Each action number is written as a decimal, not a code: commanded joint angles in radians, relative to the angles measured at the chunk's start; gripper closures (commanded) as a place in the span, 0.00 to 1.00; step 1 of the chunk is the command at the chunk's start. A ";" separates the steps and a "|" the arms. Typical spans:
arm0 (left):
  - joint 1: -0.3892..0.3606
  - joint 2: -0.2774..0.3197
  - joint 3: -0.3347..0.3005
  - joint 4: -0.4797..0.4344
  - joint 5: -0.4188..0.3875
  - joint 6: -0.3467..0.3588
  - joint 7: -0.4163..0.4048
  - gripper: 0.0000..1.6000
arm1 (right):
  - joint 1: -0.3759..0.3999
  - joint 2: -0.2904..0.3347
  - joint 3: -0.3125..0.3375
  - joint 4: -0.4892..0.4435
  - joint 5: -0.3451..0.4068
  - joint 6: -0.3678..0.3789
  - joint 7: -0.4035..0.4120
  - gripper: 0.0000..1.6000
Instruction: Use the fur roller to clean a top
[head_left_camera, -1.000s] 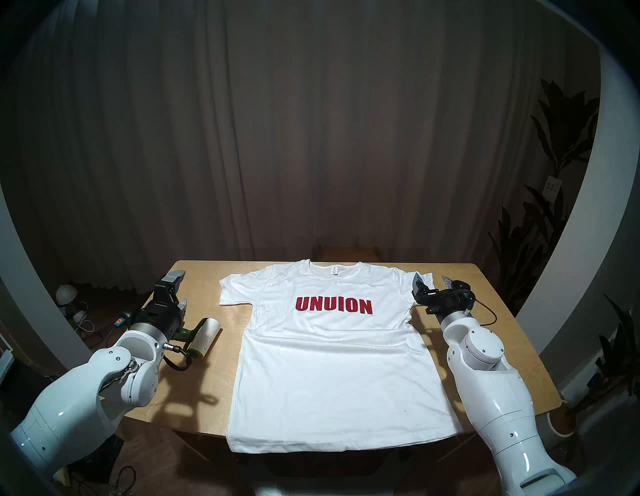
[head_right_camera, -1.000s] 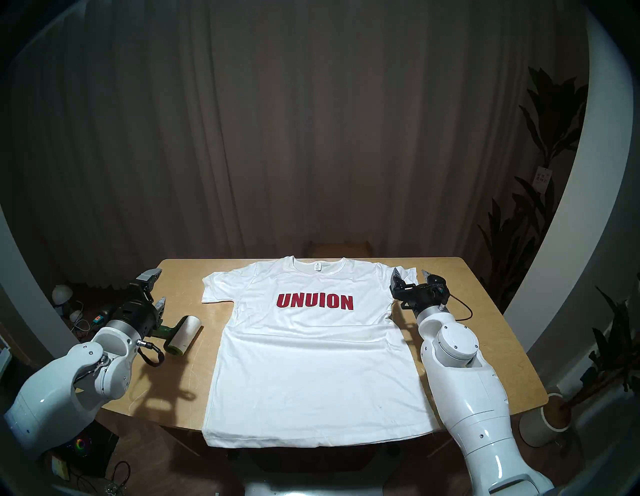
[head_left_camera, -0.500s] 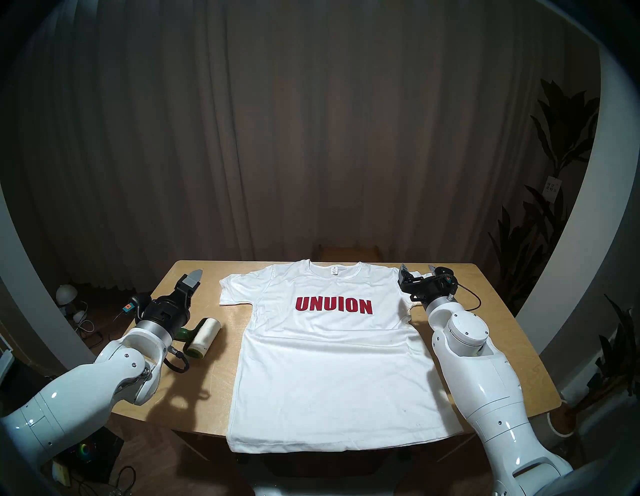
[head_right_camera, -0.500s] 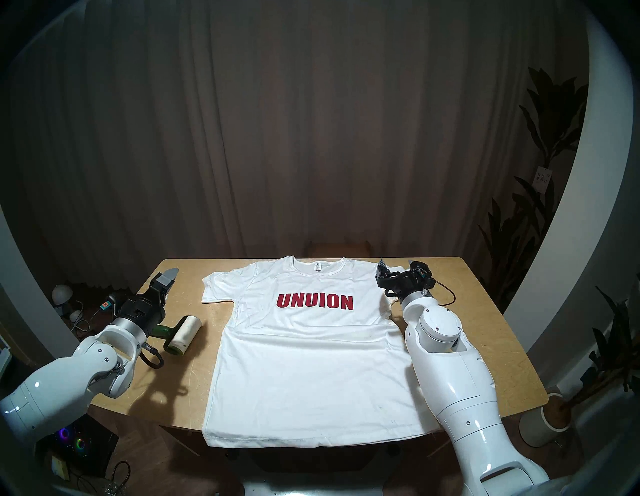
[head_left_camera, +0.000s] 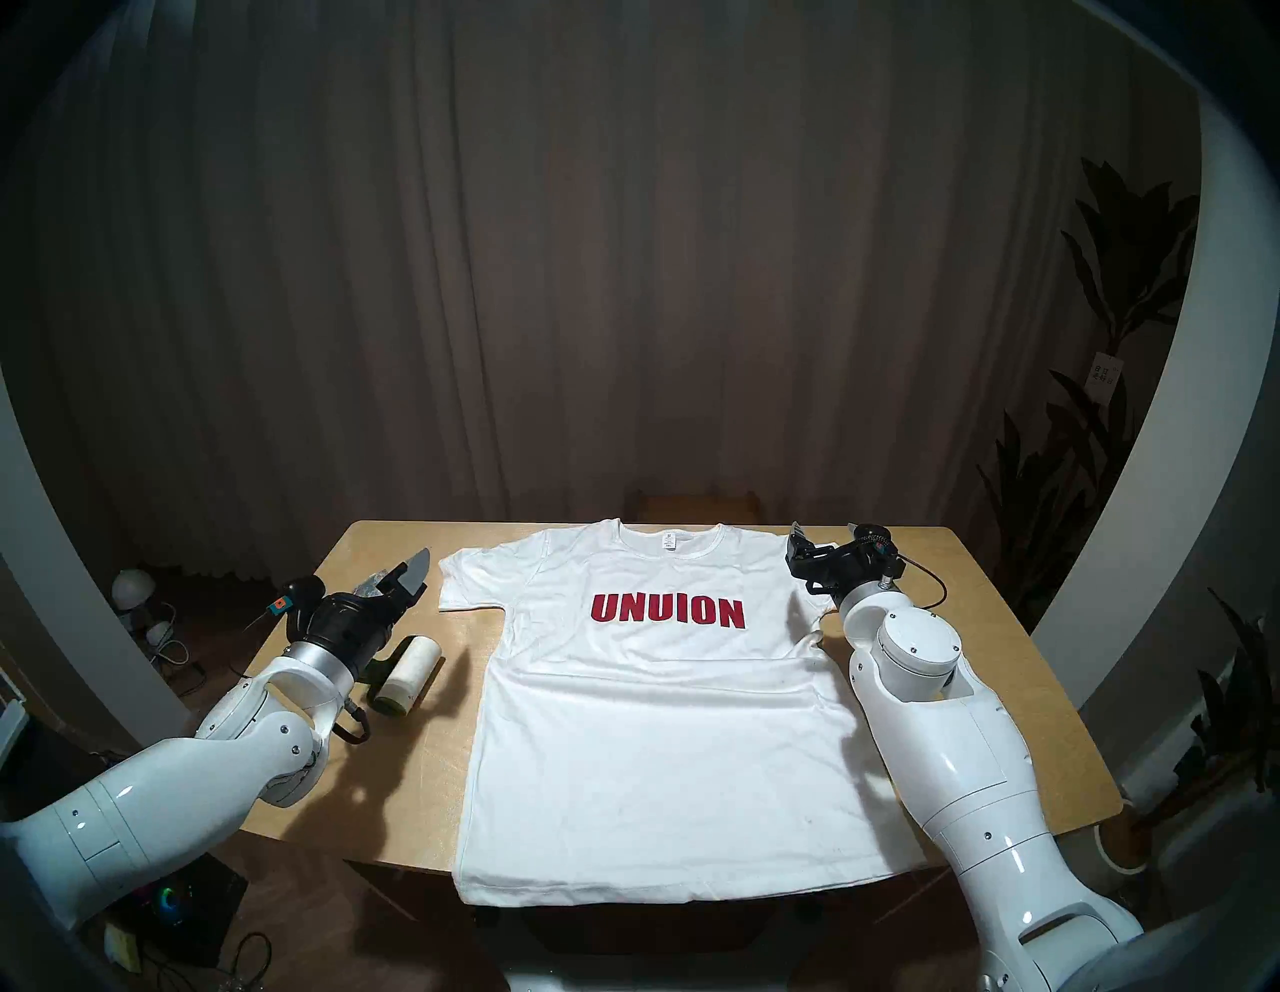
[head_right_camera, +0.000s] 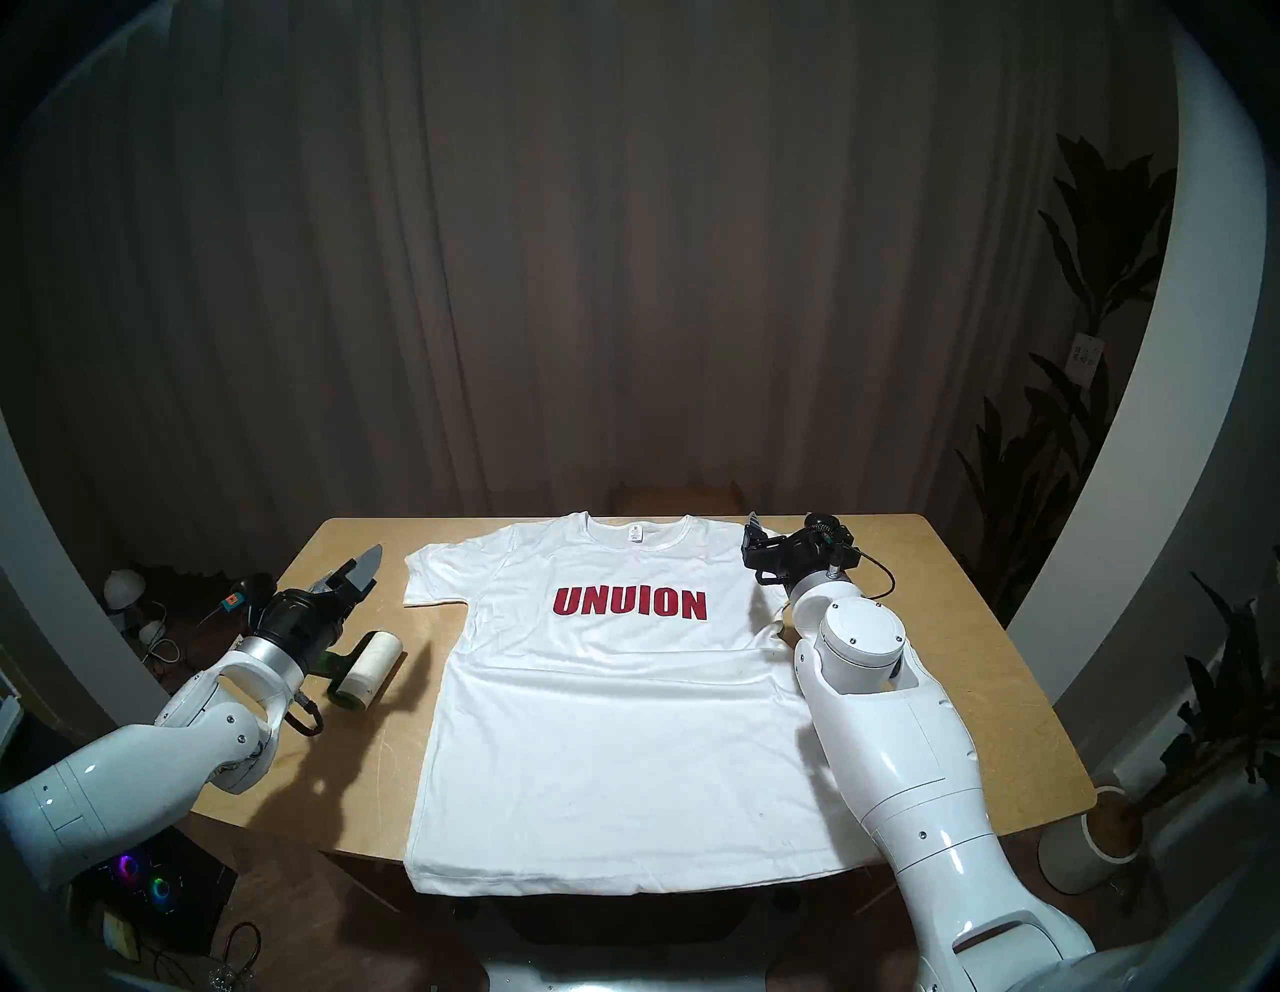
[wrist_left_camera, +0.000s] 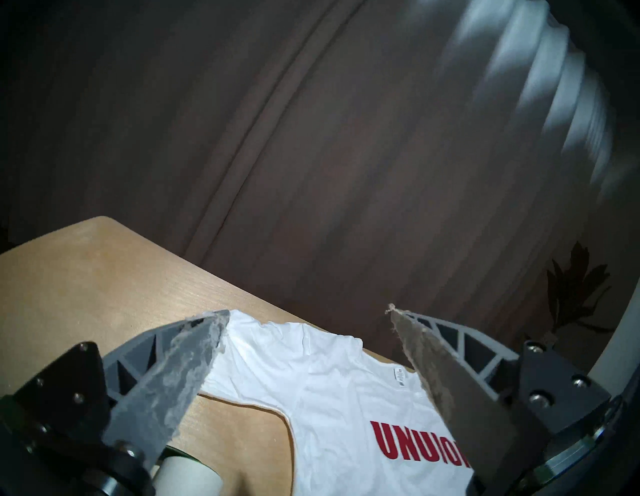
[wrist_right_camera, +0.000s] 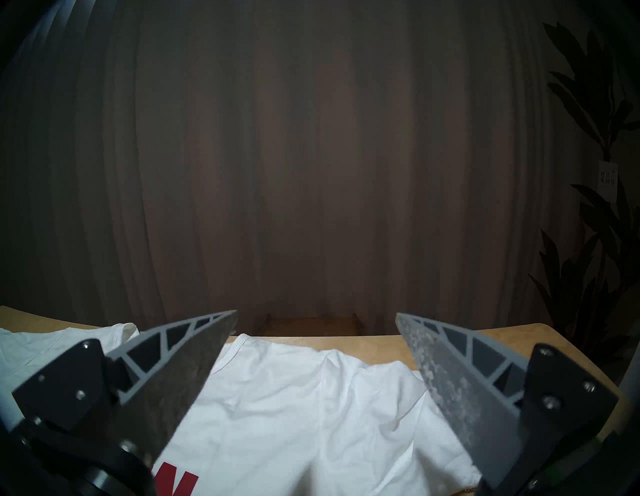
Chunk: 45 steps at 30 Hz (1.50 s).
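Two arms: both are reaching over the light wooden counter (head_left_camera: 970, 623), one at each side of the shirt.
Shirt: the large white short-sleeved T-shirt (head_left_camera: 658, 727) with "UNUION" in red capitals is lying flat, chest up, along the counter's middle, its hem hanging over the near edge.
Roller: the small lint roller (head_left_camera: 409, 672) with a white roll and dark green handle is lying on the counter just beside the shirt's left side, apart from the cloth; its handle end is hiding under the left wrist.
Left gripper: the left gripper (wrist_left_camera: 308, 311) is hovering above the roller, near the shirt's left sleeve, its grey fingers (wrist_left_camera: 180, 363) standing wide apart and gripping nothing.
Right gripper: the right gripper (wrist_right_camera: 317, 313) is hovering over the shirt's right sleeve, near the far edge of the counter, fingers (wrist_right_camera: 446, 360) spread wide and empty.
Backdrop: a brown pleated curtain (head_left_camera: 623, 277) is hanging beyond the shirt's collar end.
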 joint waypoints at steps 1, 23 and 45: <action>-0.115 -0.075 0.028 0.042 0.158 -0.031 0.036 0.00 | 0.022 0.010 -0.006 -0.034 -0.030 0.000 -0.019 0.00; -0.263 -0.202 0.070 0.156 0.515 -0.003 0.243 0.00 | 0.066 0.023 -0.014 0.016 -0.009 0.002 0.037 0.00; -0.219 -0.146 0.046 0.066 0.473 0.107 0.368 0.00 | 0.209 0.007 0.023 0.268 0.088 -0.199 0.202 0.00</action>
